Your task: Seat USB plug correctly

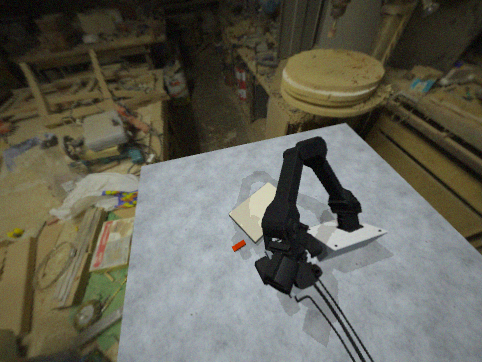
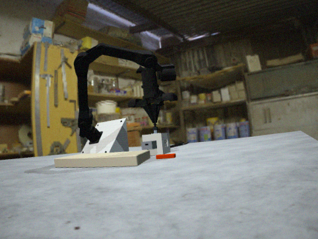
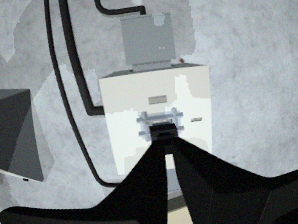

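Observation:
The white power cube [image 2: 160,142] [image 3: 135,95] stands on the table. My gripper [image 2: 155,125] [image 3: 167,146] points down over the middle of its top face and is shut on the small dark USB plug [image 2: 155,128] [image 3: 164,130]. A pale metal part shows between the plug's dark body and the cube's top in the exterior view. Light bracket-like edges of the socket [image 3: 145,119] show around the plug in the wrist view. How deep the plug sits and which way round it is cannot be told. The arm hides the cube in the top view.
A grey block [image 3: 148,40] adjoins the cube's far side in the wrist view. Black cables [image 1: 345,320] [image 3: 75,65] run beside the cube. A cream board [image 1: 252,212] [image 2: 102,159] and an orange-red block [image 1: 239,245] [image 2: 165,156] lie nearby. The white slanted arm mount [image 1: 350,239] [image 2: 110,133] stands behind the board.

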### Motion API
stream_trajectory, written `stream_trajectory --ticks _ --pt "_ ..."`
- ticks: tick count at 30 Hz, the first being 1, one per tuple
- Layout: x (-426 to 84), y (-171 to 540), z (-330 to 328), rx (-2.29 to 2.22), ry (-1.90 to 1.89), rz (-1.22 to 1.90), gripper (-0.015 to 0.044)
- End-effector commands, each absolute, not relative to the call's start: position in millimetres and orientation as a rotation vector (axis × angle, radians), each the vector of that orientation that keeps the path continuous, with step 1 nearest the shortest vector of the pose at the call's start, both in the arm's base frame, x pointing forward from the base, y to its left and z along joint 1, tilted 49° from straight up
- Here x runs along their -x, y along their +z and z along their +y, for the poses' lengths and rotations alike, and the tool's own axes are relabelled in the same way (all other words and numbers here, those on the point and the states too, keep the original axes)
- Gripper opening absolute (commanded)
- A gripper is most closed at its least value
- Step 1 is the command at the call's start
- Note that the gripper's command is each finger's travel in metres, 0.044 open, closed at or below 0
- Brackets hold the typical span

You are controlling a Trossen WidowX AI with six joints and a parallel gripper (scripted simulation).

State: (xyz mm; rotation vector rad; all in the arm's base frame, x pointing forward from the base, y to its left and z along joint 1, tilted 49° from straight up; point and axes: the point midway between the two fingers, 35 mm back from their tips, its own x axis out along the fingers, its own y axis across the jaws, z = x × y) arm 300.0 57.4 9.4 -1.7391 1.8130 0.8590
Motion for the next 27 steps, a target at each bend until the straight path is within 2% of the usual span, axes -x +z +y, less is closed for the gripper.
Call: stream_trajectory --ticks 1,27 --pt "-299.8 8.9 56.9 1.739 0.863 1.812 0.0" --pt "-299.6 6.8 54.6 1.739 0.863 1.812 0.0"
